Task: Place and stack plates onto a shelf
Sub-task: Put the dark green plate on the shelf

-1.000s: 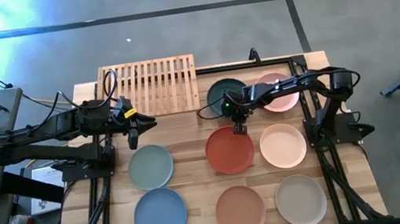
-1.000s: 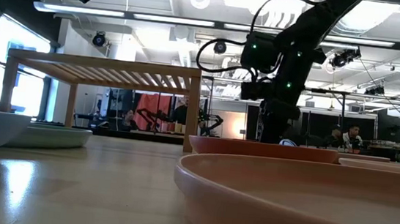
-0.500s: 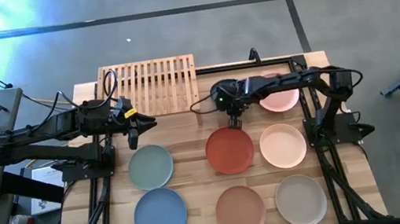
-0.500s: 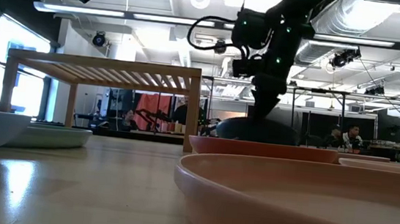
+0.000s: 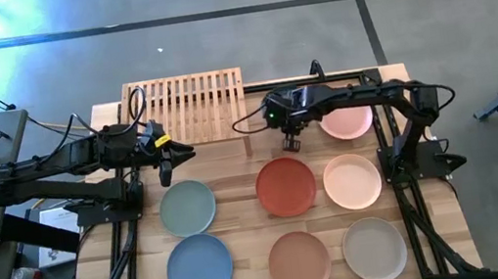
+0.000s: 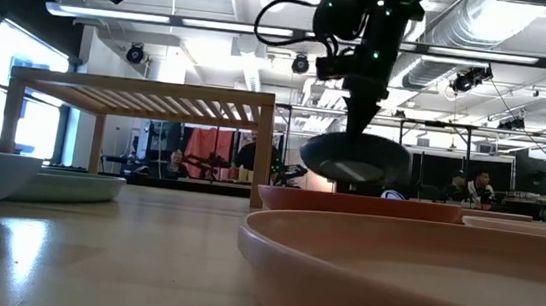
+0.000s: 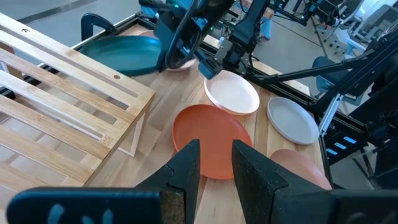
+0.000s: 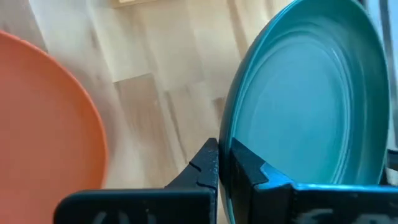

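My right gripper (image 5: 291,140) hovers between the shelf (image 5: 187,109) and the pink plate (image 5: 350,122), shut on the dark teal plate (image 7: 127,53). That plate hangs clear of the table in the low view (image 6: 356,158); from above the arm mostly hides it. My left gripper (image 5: 182,151) waits open by the shelf's near edge, above the sage green plate (image 5: 187,207). The terracotta red (image 5: 286,186), peach (image 5: 352,181), blue (image 5: 199,269), tan-orange (image 5: 299,263) and beige (image 5: 374,248) plates lie flat on the table. My right gripper (image 8: 222,149) pinches the dark teal plate's rim (image 8: 225,134) between its two fingers, one on the inner face and one on the underside. The fingers come from above, pointing down. The plate is lifted clear of the table and hangs tilted below them.
The slatted shelf stands at the table's far edge, its top bare. Black frame rails (image 5: 385,154) run along the table's right side and another pair along its left side (image 5: 125,237). Bare wood lies between the shelf and the near plates.
My right gripper has risen and drawn slightly toward the shelf, carrying the dark teal plate with it. The plate lay flat on the table a second ago; now it hangs clear and tilted. The left arm has kept still.
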